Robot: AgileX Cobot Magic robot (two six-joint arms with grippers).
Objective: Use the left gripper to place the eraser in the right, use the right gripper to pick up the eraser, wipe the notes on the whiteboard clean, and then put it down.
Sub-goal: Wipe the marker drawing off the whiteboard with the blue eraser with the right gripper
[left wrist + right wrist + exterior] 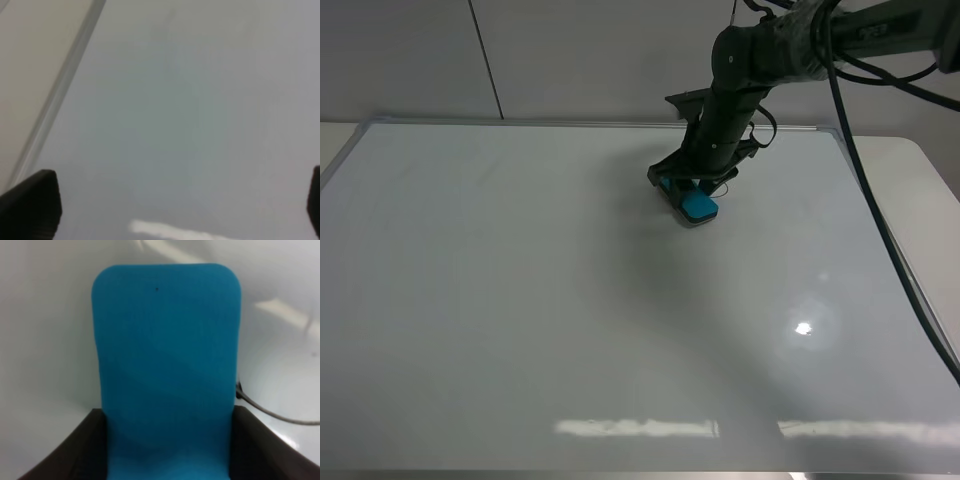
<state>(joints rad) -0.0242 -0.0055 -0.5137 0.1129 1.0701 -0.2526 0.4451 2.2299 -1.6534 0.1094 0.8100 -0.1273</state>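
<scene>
**Clerk:** Nearest item?

**Checker:** One whiteboard [520,300], glossy white, lying flat on the table [932,190]. It filled most of the high view, with a strip of reflected light along its near edge.

**Clerk:** Left gripper?

**Checker:** One left gripper [172,205], seen only by its own wrist camera. The jaws stood wide apart with only bare board showing between them, close to the silver frame [60,90].

**Clerk:** The eraser?

**Checker:** One eraser [699,206], teal, on the board's far half, right of centre. It seemed to rest against the surface. One right gripper [682,190], black, with its arm running off to the far right. Its jaws were clamped on the eraser's two long sides.

**Clerk:** Any marks?

**Checker:** One thin dark curved line [270,415] just beside the eraser. I could not tell whether it was marker or cable.

**Clerk:** Farthest?

**Checker:** The board's far edge, then a pale wall [570,50].
</scene>
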